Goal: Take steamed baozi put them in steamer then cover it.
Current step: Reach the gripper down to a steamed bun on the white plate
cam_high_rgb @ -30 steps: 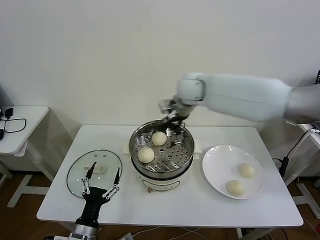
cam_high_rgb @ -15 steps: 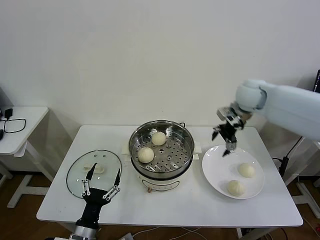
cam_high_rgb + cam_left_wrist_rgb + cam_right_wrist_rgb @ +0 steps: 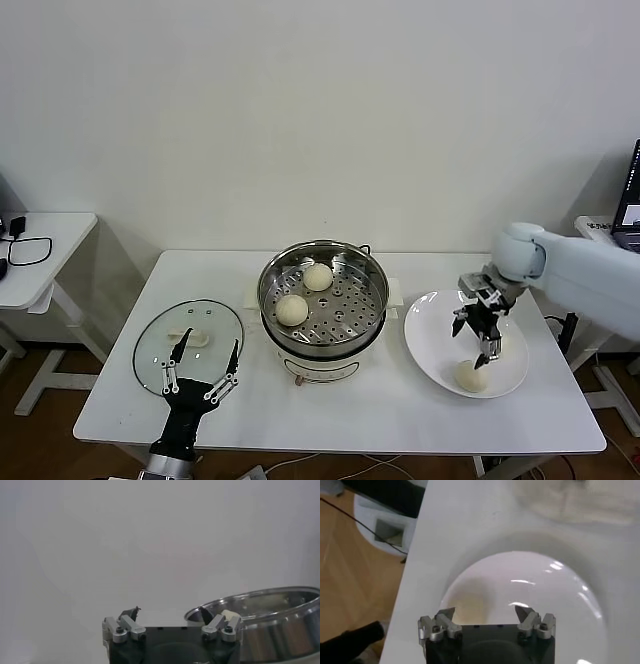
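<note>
Inside perforated shiny steamer [image 3: 330, 325], two pleated round baozi [image 3: 292, 309].

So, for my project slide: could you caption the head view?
Right gripper open above the white plate, two baozi already in the steamer, glass lid waiting.

No writing, label, brand mark or number can be read anywhere here; the steamer's white pot base [image 3: 322, 366] shows only a small dark spot on its front, too small to make out as a sign or word; the laptop screen [image 3: 630, 205] past the tabletop's right edge glows with something on it, but nothing there is legible.
</note>
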`<state>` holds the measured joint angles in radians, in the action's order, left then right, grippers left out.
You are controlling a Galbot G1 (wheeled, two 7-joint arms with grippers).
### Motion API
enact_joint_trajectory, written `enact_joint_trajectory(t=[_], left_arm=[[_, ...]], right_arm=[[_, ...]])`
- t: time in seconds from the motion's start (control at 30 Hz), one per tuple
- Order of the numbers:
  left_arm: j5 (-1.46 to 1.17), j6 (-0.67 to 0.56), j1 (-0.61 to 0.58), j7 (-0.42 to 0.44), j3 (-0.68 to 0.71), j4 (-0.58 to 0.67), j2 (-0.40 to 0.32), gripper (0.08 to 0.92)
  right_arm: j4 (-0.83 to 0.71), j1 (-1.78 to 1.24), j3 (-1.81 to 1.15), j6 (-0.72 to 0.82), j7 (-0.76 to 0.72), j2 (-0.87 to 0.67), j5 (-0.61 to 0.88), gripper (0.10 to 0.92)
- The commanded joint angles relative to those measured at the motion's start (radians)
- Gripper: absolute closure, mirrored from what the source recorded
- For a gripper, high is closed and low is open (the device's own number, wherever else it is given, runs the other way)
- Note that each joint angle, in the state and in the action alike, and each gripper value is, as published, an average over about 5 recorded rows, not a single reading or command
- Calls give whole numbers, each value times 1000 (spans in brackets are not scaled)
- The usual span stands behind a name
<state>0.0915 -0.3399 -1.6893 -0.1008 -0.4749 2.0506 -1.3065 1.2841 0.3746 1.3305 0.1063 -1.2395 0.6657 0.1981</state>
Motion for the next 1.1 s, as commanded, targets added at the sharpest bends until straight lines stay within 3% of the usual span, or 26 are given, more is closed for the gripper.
enact_joint_trajectory(t=[0.03,0.77,1.1], left_arm=[[1,-2,0,-1,1,-3,0,177],[1,-4,4,-2,-7,-12,0,177],[1,-5,4,-3,-12,-14,0,177]], right_arm=[[-24,-98,-39,-9,16,-21,-32,203],[-82,-151,-70,-10,52,8,-47,208],[-81,-162,-78,-9,52,10,-47,315]])
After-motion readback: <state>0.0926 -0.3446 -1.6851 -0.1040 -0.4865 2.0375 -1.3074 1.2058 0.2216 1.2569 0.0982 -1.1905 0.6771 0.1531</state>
